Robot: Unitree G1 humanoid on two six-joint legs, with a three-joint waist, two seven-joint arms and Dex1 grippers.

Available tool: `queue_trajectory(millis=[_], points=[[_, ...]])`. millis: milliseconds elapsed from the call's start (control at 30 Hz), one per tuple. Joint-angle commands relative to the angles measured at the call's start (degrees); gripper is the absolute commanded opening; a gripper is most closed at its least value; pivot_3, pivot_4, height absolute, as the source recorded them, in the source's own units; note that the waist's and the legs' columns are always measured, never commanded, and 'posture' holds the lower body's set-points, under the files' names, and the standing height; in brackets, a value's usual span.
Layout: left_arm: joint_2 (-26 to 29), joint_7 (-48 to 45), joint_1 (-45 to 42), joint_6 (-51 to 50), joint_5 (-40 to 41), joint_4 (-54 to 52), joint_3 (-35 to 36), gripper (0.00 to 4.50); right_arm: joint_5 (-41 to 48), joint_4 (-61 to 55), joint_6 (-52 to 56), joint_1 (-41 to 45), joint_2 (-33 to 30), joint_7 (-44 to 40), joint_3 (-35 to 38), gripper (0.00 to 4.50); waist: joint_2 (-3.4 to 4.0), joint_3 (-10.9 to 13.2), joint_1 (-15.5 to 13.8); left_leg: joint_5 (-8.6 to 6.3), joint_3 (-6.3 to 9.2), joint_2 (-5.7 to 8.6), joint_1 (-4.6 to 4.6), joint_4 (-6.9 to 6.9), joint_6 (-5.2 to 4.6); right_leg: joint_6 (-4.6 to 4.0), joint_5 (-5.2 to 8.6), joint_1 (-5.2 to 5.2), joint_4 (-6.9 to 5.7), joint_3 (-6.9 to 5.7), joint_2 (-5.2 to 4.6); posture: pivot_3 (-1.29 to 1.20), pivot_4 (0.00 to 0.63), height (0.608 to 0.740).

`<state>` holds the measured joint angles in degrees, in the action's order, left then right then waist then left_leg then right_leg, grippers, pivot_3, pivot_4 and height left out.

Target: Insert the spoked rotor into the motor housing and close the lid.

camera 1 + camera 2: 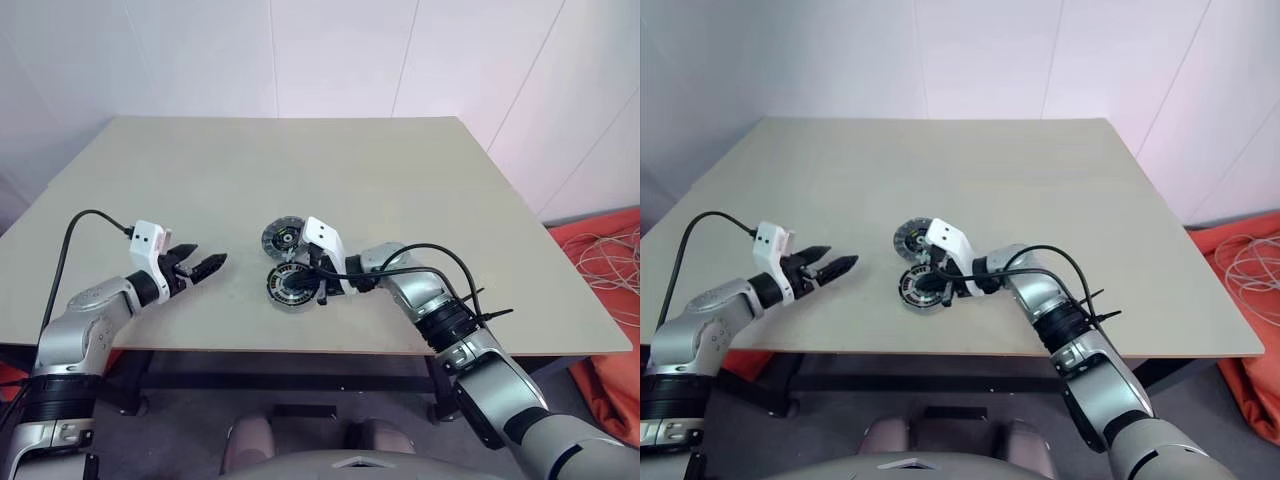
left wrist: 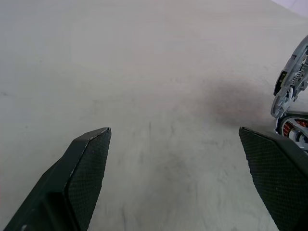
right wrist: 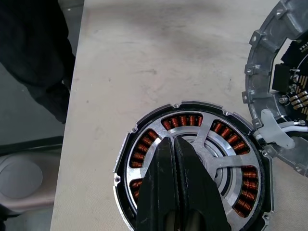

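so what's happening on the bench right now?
The spoked rotor already sits inside the motor housing on the table. The right gripper, shut and holding nothing, hovers over the rotor. The lid lies just beyond the housing, not yet fitted. The left gripper waits open off to the left.

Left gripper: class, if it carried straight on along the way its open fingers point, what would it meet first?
Probably the tabletop. The left gripper points across bare table past the far side of the motor housing, angled slightly down, so it might graze the tabletop first.
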<state>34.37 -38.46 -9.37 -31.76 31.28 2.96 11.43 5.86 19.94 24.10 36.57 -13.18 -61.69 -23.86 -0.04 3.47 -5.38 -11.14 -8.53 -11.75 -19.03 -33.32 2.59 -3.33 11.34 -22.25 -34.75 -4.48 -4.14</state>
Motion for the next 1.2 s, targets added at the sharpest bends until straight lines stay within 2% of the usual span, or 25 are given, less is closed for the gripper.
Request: queue_trajectory(millis=[33, 167, 300, 400, 500, 533, 733, 1000, 1200], points=[[-0.02, 0.24, -0.39, 0.4, 0.16, -2.55, 1.82, 4.5, -0.2, -1.62, 0.06, 0.76, -0.93, -0.49, 0.46, 0.03, 0.0, 0.0, -0.04, 0.0, 0.0, 0.0, 0.0, -0.01, 0.0, 0.0, 0.0, -0.01, 0.0, 0.0, -0.01, 0.0, 0.0, 0.74], [-0.51, 0.4, -1.06, 0.7, -0.16, -2.1, 1.4, 4.5, -0.69, -6.35, -3.57, 2.46, -5.06, -2.85, 1.34, 0.03, 0.0, 0.01, -0.14, 0.0, 0.0, 0.0, -0.02, -0.03, 0.0, 0.0, 0.0, -0.05, 0.0, 0.0, -0.01, 0.0, 0.0, 0.74], [-0.63, 0.11, -1.87, 0.68, -0.55, -1.28, 1.07, 4.5, -2.02, -8.67, -11.3, 4.87, -11.45, -9.96, -0.05, 0.03, -0.02, 0.0, -0.09, 0.0, 0.0, 0.0, -0.07, -0.04, 0.0, 0.0, 0.0, -0.09, 0.0, 0.0, -0.02, 0.0, 0.0, 0.74], [-0.66, -0.19, -2.57, 0.6, -0.89, -0.63, 0.71, 4.5, -3.4, -7.34, -16.59, 7.37, -13.84, -14.19, -1.38, 0.92, -0.02, 0.0, 0.05, 0.0, -0.01, -0.04, -0.09, -0.01, 0.0, 0.0, 0.0, -0.11, -0.03, -0.01, 0.01, 0.0, 0.0, 0.74], [-0.83, -0.5, -3.56, 0.63, -1.23, -0.01, 0.45, 4.5, -7.98, -2.6, -28.04, 11.89, -15.69, -18.93, -4.75, 2.01, -0.01, 0.01, 0.19, 0.0, -0.05, -0.04, -0.15, 0.0, 0.0, -0.01, 0.0, -0.15, -0.03, -0.01, 0.02, 0.0, 0.0, 0.74], [-0.89, -0.56, -3.79, 0.64, -1.32, 0.16, 0.43, 4.5, -8.81, -1.07, -30.42, 12.91, -15.7, -19.69, -5.39, 2.26, -0.01, 0.01, 0.19, 0.0, -0.05, -0.04, -0.15, -0.01, 0.0, -0.02, 0.0, -0.19, -0.03, -0.01, 0.02, 0.0, 0.0, 0.74], [-1.52, -0.19, -3.12, 0.71, -1.25, -1.11, 0.84, 4.5, -18.41, 14.99, -54.01, 23.86, -12.36, -21.14, -12.65, 4.41, -0.02, 0.01, 0.29, -0.01, -0.04, -0.02, -0.3, -0.09, -0.03, -0.29, -0.15, -0.39, -0.06, -0.02, -0.01, 0.0, 0.0, 0.74], [-2.09, 1.05, -0.95, 0.69, -0.91, -3.26, 1.92, 4.5, -27.65, 26.85, -73.3, 27.05, -8.67, -15.61, -17.9, 4.49, -0.03, 0.0, 0.72, -0.15, -0.01, -0.04, -0.93, -0.35, -0.25, -0.49, -0.25, -0.83, -0.09, -0.07, -0.01, 0.0, 0.0, 0.74], [-1.93, 1.18, -0.91, 0.52, -0.82, -3.46, 2.11, 4.5, -31.27, 31.01, -78.71, 27.78, -7.36, -11.31, -18.82, 4.49, -0.01, 0.02, 1.65, -0.29, -0.01, -0.07, -1.02, -0.81, -0.46, -0.49, -0.25, -0.81, -0.22, -0.04, -0.02, 0.0, 0.0, 0.74]])
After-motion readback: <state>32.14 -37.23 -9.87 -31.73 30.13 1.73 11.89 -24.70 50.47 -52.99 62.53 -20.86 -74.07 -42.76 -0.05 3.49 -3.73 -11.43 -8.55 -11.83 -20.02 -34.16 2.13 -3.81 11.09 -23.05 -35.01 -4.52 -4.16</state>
